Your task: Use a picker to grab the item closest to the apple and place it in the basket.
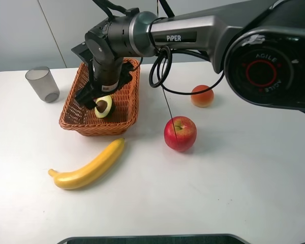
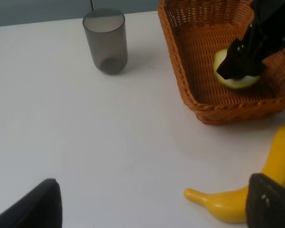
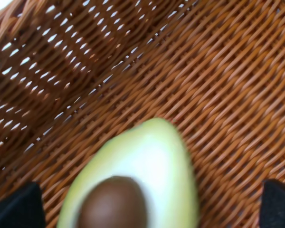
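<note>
White table (image 1: 234, 193), pale wall (image 1: 20, 30), avocado half (image 1: 104, 107) in basket (image 1: 72, 120), right fingers (image 3: 278, 202) perhaps apart

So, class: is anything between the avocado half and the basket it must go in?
Nothing visible. The avocado half is already inside the basket, between the open fingers of the right gripper, with only bare wicker around it.

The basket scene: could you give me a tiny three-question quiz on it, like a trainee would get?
1. True or false: the avocado half lies inside the basket.
2. Which fruit lies nearest the basket: A apple, B banana, C peach?
3. Fill in: the right gripper above the avocado half is ___ (open or shut).
Key: 1 true; 2 B; 3 open.
</note>
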You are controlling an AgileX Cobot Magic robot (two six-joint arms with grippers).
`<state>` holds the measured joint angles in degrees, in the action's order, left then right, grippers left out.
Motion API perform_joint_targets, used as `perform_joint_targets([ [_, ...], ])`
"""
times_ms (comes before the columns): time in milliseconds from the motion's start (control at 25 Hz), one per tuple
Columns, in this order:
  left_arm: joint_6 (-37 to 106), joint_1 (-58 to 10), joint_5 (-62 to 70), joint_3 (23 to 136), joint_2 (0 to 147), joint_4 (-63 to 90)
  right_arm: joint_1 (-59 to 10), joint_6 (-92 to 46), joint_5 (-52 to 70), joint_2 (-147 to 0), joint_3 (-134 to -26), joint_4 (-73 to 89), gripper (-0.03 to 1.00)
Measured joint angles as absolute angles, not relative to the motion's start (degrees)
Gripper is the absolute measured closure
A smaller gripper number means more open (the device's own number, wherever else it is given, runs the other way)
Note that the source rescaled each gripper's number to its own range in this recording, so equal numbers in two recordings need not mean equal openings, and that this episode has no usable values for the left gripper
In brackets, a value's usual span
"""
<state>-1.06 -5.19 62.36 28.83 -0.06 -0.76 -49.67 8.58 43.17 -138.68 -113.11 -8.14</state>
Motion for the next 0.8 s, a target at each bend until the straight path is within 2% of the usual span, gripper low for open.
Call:
perform_joint_targets([
  [320, -1.06, -5.19, 62.36, 28.83, -0.06, -0.76, -49.67, 8.58, 45.17, -136.49, -113.97, -8.14, -0.03],
  [520, -1.06, -5.19, 62.36, 28.83, -0.06, -0.76, -49.67, 8.58, 50.64, -132.05, -114.06, -7.77, -0.03],
  [800, -1.06, -5.19, 62.36, 28.83, -0.06, -0.76, -44.76, 8.34, 61.41, -125.98, -110.80, -6.40, -0.03],
])
